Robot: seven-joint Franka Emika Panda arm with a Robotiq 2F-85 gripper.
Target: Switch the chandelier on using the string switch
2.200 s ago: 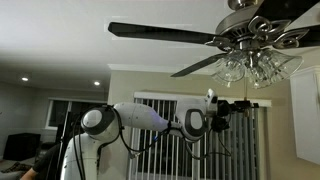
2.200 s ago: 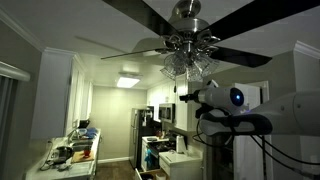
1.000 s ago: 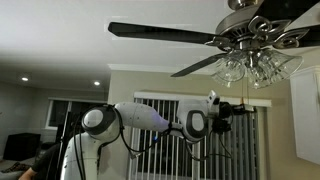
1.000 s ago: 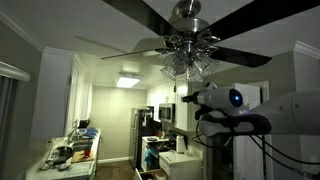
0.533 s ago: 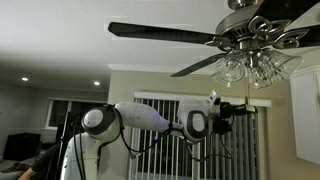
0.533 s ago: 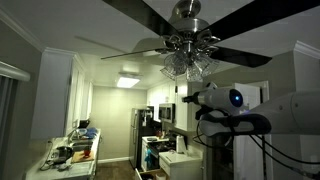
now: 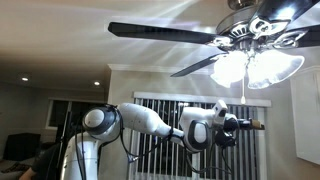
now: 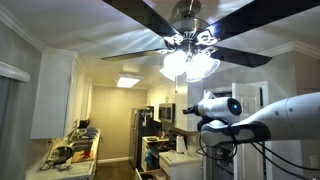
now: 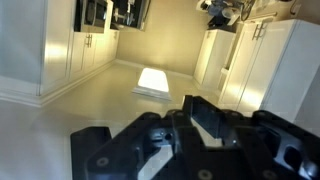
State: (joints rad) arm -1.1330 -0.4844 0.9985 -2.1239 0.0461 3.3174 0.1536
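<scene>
Setting: private home, living area open to a kitchen. Evidence: lit chandelier with fan blades on the ceiling; vertical window blinds; white wall cabinets; refrigerator; kitchen counter crowded with dishes; flush ceiling light panel.

Our forearm, stretched out level, up high.
Elbow bent about a right angle, wrist fwd; gripper points sideways in both exterior views. Fingers dark in wrist view, so we can't judge the gap.
</scene>
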